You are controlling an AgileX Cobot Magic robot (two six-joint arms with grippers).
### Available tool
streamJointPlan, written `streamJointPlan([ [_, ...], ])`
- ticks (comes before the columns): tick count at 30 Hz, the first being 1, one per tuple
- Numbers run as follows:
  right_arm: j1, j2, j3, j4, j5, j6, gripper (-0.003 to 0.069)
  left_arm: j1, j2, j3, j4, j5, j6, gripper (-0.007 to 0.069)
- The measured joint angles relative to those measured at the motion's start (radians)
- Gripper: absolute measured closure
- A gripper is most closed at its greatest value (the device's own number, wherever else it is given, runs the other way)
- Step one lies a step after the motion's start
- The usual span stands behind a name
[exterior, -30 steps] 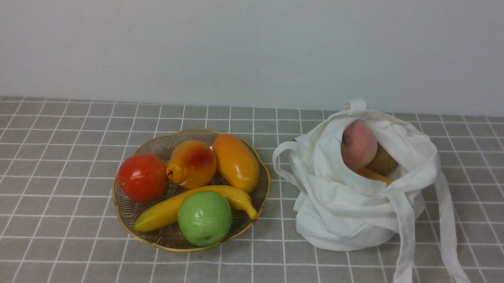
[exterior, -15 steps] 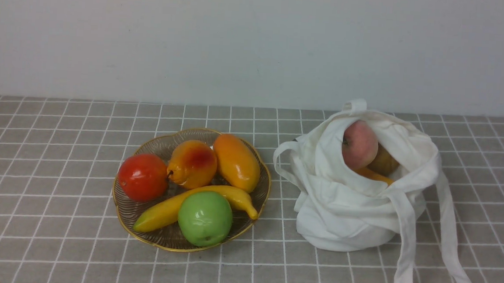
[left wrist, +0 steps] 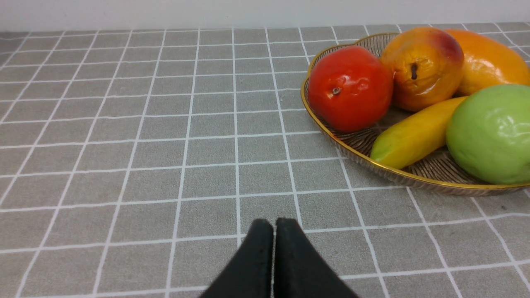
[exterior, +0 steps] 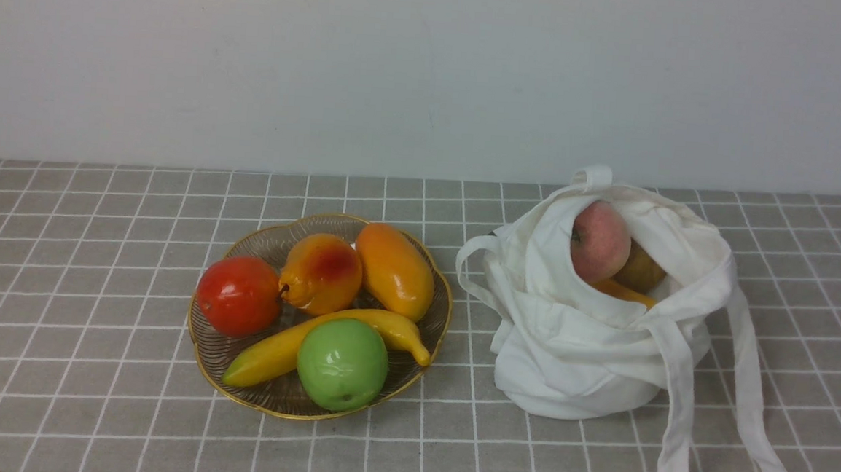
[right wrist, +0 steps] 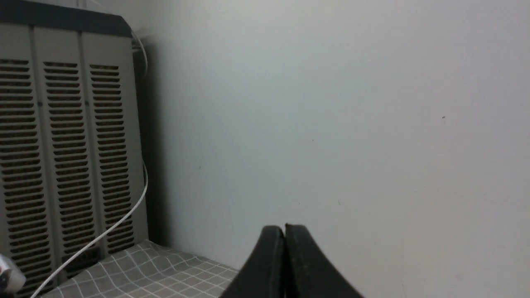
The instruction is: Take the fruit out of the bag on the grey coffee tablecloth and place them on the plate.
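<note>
1. Nothing has moved since the earlier front frames: plate [exterior: 435, 323], bag [exterior: 574, 347] and every fruit sit where they were, and neither arm shows in the front view
2. Left gripper [left wrist: 273, 225] has its fingers pressed together on nothing, low over the cloth [left wrist: 124, 145] at the bottom centre of its wrist view, with the plate at the upper right
3. Right gripper [right wrist: 285, 231] is likewise closed on nothing, at the bottom centre of its view, facing a bare wall, with a vented grey unit [right wrist: 62, 157] and a white cable [right wrist: 124, 219] at the left
4. Plate, centre left of the front frame, holds five fruits: one tomato [exterior: 239, 296], one pear [exterior: 322, 272], one mango [exterior: 393, 271], one banana [exterior: 275, 351], one green apple [exterior: 342, 364]
5. Bag, centre right, stands open and slumped; three fruits show in its mouth: one pink apple [exterior: 598, 241], one brown fruit [exterior: 641, 270] behind it, one orange piece [exterior: 625, 292] beneath. More may lie hidden
6. Risks, as I judge them: a gripper could snag the soft rim or the long strap [exterior: 746, 402] trailing to the lower right and drag the bag over; glossy round fruit may slip from the fingers; the crowded plate leaves little room, so a new fruit could roll off or knock the green apple off the near rim
</note>
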Motion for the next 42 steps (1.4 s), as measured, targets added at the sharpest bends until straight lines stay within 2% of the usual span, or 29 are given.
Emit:
streamJointPlan([
  [4, -0.045, 0.0, 0.055, -0.001, -0.002, -0.007, 0.0673, 0.0, 0.0, 0.0, 0.0, 0.0, 0.0, 0.0632],
  [6, -0.125, 0.0, 0.1, -0.009, -0.002, -0.007, 0.0673, 0.0, 0.0, 0.0, 0.0, 0.0, 0.0, 0.0632],
  [10, -0.378, 0.0, 0.225, -0.057, -0.002, -0.007, 0.0673, 0.0, 0.0, 0.0, 0.0, 0.0, 0.0, 0.0632],
  [13, -0.493, 0.0, 0.304, -0.075, -0.002, -0.007, 0.0673, 0.0, 0.0, 0.0, 0.0, 0.0, 0.0, 0.0632],
  [14, -0.564, 0.0, 0.349, -0.081, -0.002, -0.002, 0.0673, 0.0, 0.0, 0.0, 0.0, 0.0, 0.0, 0.0632],
  [19, -0.73, 0.003, 0.417, -0.082, 0.074, 0.02, 0.0673, 0.0, 0.0, 0.0, 0.0, 0.0, 0.0, 0.0632],
  [24, -0.777, 0.003, 0.415, -0.082, 0.085, 0.023, 0.0673, 0.0, 0.0, 0.0, 0.0, 0.0, 0.0, 0.0632],
  [42, -0.777, 0.003, 0.414, -0.082, 0.088, 0.028, 0.0673, 0.0, 0.0, 0.0, 0.0, 0.0, 0.0, 0.0632],
])
